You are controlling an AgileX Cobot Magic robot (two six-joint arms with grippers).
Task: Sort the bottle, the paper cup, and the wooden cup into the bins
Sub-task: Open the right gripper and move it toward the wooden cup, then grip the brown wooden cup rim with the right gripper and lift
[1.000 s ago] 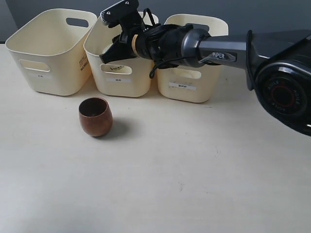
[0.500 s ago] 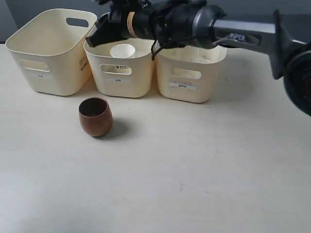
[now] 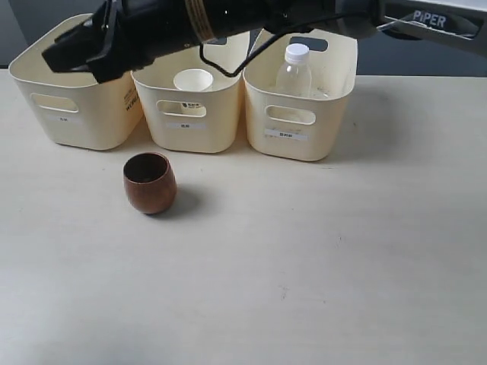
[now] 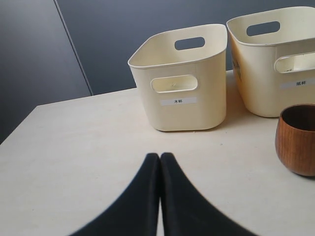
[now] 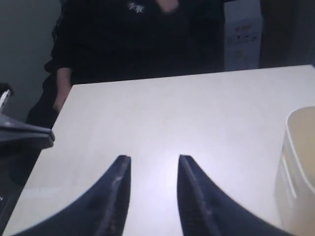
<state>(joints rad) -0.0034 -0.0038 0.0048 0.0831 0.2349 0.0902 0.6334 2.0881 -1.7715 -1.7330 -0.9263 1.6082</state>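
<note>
The wooden cup (image 3: 150, 182) stands upright on the table in front of the bins, also at the edge of the left wrist view (image 4: 298, 140). The paper cup (image 3: 192, 80) sits inside the middle bin (image 3: 194, 131). The bottle (image 3: 294, 70) stands in the right bin (image 3: 323, 122). The left bin (image 3: 84, 122) shows nothing inside. My right gripper (image 3: 76, 61), blurred, hangs above the left bin; in its wrist view it (image 5: 153, 158) is open and empty. My left gripper (image 4: 160, 156) is shut, well above the table, with nothing in it, short of the left bin (image 4: 182, 83).
The right arm (image 3: 304, 15) stretches across the top of the exterior view over all three bins. A person in dark clothes (image 5: 138, 39) sits beyond the far table edge. A bin's rim (image 5: 300, 167) shows beside the right gripper.
The right arm has swung up and to the left, from over the middle bin to over the left bin. The paper cup and the bottle have come into sight in their bins.
</note>
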